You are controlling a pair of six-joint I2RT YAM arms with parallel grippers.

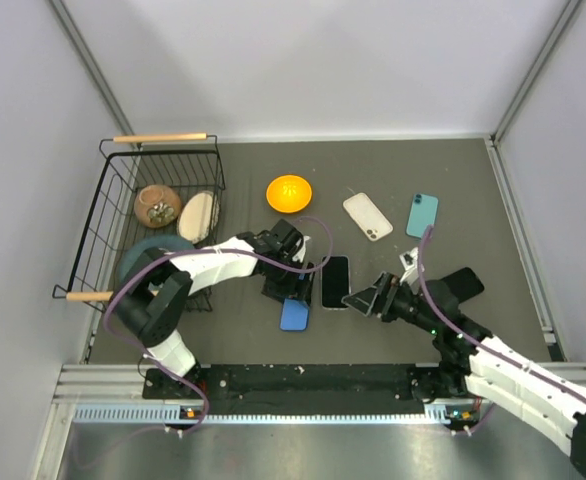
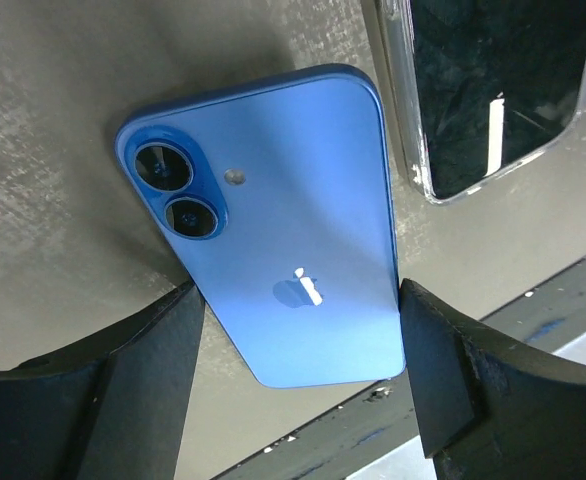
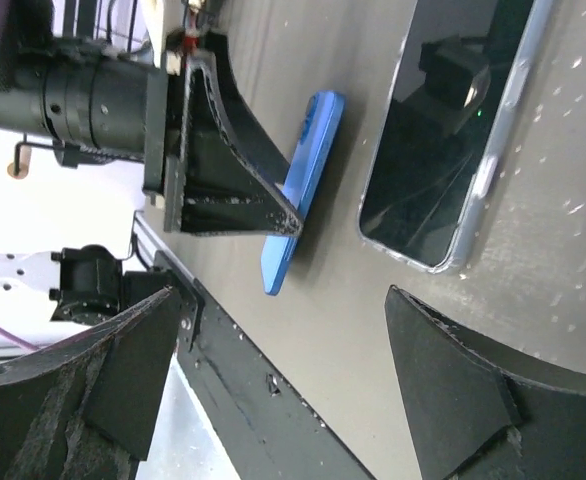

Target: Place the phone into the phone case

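Left gripper: jaws clenched on the long sides of the blue phone, which was tilted with one end on the bench.
Right gripper: jaws wide apart, holding nothing.
Phone: lay flat, screen up, just beside the blue phone.
Phone case: its clear rim ran around the Phone.

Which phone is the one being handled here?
On the dark table, just ahead of the arm bases, find the clear phone case lying near the middle. Immediately left of it, the left tool clamps the phone. It alone has a blue back and is tilted on edge; the beige phone and teal phone lie flat farther back.
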